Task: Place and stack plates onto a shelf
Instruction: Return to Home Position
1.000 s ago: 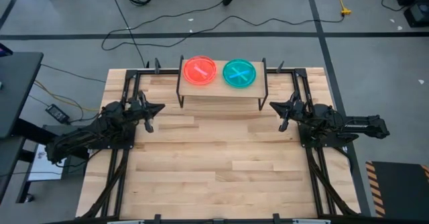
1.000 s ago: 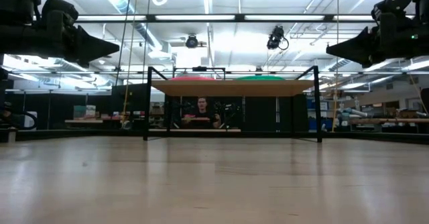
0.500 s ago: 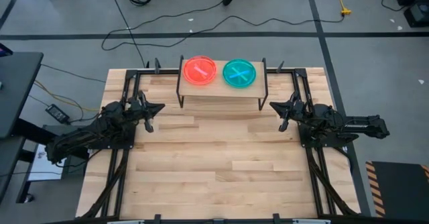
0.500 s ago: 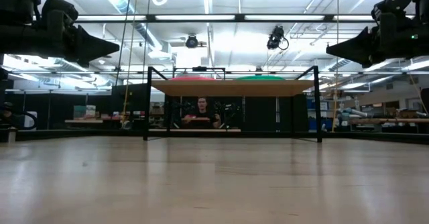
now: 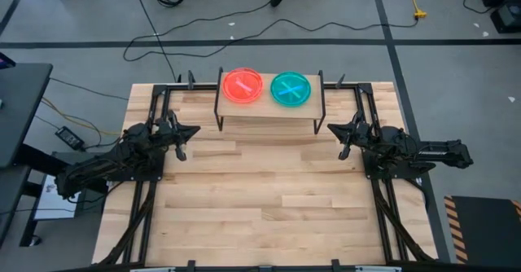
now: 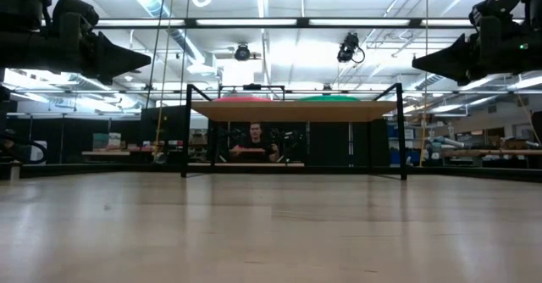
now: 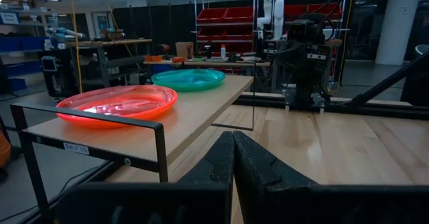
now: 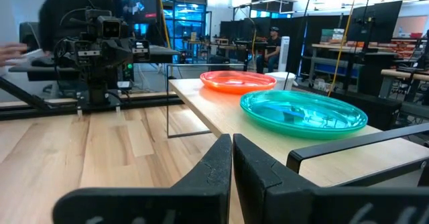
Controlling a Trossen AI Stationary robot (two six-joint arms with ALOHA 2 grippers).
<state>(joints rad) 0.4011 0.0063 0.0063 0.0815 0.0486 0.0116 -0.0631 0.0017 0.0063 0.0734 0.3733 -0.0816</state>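
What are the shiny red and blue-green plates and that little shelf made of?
The red plate and the teal plate look like glossy see-through plastic: light glows through them. The shelf top looks like pale matte wood with faint grain; its thin black legs are probably metal.

My left gripper [image 5: 192, 131] hung at 9 o'clock, arm folded low, fingers pressed together and pointing toward 3. My right gripper [image 5: 332, 128] mirrored it at 3 o'clock, fingers together, pointing toward 9.
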